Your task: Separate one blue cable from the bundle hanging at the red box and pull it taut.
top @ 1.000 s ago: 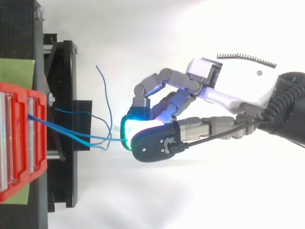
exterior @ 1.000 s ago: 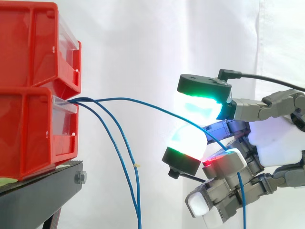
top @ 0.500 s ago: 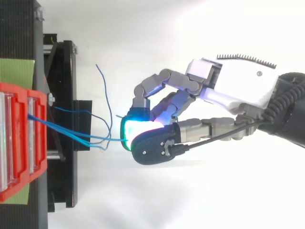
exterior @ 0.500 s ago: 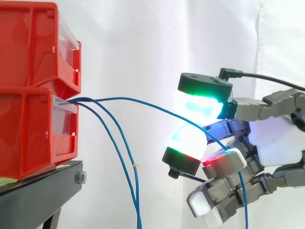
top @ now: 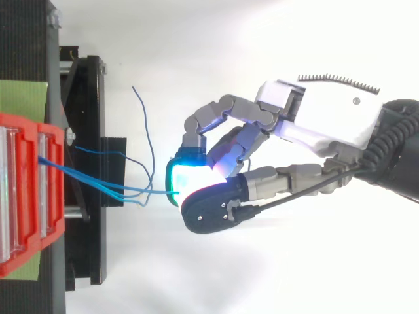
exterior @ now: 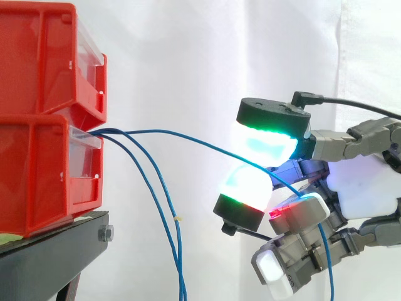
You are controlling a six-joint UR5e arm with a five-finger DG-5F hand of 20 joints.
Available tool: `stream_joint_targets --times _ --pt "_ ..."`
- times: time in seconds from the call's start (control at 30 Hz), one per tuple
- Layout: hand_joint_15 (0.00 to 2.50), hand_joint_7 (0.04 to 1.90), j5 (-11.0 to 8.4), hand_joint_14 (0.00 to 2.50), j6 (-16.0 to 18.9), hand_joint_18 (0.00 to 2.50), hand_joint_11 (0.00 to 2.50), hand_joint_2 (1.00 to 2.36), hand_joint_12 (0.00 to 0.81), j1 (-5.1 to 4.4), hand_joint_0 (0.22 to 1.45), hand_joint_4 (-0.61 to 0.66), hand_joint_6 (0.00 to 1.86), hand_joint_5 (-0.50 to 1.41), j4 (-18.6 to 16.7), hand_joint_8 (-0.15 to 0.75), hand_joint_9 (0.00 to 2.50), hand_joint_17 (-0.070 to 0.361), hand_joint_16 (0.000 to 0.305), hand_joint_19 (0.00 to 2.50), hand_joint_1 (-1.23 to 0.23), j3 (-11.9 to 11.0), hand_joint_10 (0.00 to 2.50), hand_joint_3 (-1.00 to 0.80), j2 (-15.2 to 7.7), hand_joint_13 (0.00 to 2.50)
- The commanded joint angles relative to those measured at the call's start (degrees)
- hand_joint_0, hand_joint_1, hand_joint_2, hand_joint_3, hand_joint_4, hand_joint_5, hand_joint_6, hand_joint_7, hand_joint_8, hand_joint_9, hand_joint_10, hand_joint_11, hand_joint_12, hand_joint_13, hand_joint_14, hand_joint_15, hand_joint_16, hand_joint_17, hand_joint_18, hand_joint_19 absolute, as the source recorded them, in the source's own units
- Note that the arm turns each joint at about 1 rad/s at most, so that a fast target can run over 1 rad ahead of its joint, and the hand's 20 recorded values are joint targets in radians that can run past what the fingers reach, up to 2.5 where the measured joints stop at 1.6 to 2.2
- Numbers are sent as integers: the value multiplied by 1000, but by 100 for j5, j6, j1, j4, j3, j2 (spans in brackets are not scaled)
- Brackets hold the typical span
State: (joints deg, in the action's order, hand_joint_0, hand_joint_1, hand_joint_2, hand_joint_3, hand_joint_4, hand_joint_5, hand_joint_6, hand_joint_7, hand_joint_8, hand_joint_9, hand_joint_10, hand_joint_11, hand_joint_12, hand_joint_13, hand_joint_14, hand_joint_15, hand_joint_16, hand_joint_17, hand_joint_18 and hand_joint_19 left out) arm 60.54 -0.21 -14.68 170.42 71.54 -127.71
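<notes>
Two stacked red boxes [exterior: 37, 169] stand at the left on the black stand. Several thin blue cables leave the lower box's front. One blue cable [exterior: 188, 135] runs in a shallow arc to the right and passes between two glowing fingertips [exterior: 266, 141] of my hand [exterior: 363, 188], which pinch it. Its tail drops in front of the lowest curled fingers. The other blue cables [exterior: 160, 207] hang down away from the hand. In the top view the hand [top: 327, 118] comes in from the right and the cables [top: 98, 186] fan out from the red box [top: 26, 196].
The black stand [exterior: 56, 251] carries the boxes, with a bolt at its front edge. A white curtain fills the background. A loose blue cable end [top: 141, 104] curls away beside the stand in the top view. A green sheet [top: 23, 98] lies beside the boxes.
The hand has stayed in place with the cable between its fingertips. The cable's tail below the hand has swung right. The other cables hang as before.
</notes>
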Motion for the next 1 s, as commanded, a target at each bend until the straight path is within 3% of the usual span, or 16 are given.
stream_joint_targets --times 0.0,0.53,0.97 --pt "634 1052 2 24 4 638 1398 1015 348 0 652 45 954 -190 0 284 1255 111 49 521 -696 0 19 -339 0 916" --pt "631 1332 2 24 4 596 1385 1028 333 -9 698 -197 964 -163 -132 243 1293 103 46 536 -776 0 23 -64 0 892" --pt "611 1344 28 22 -137 564 1353 1026 337 -35 724 -152 974 -170 -580 249 1250 102 45 545 -774 0 24 -78 0 852"
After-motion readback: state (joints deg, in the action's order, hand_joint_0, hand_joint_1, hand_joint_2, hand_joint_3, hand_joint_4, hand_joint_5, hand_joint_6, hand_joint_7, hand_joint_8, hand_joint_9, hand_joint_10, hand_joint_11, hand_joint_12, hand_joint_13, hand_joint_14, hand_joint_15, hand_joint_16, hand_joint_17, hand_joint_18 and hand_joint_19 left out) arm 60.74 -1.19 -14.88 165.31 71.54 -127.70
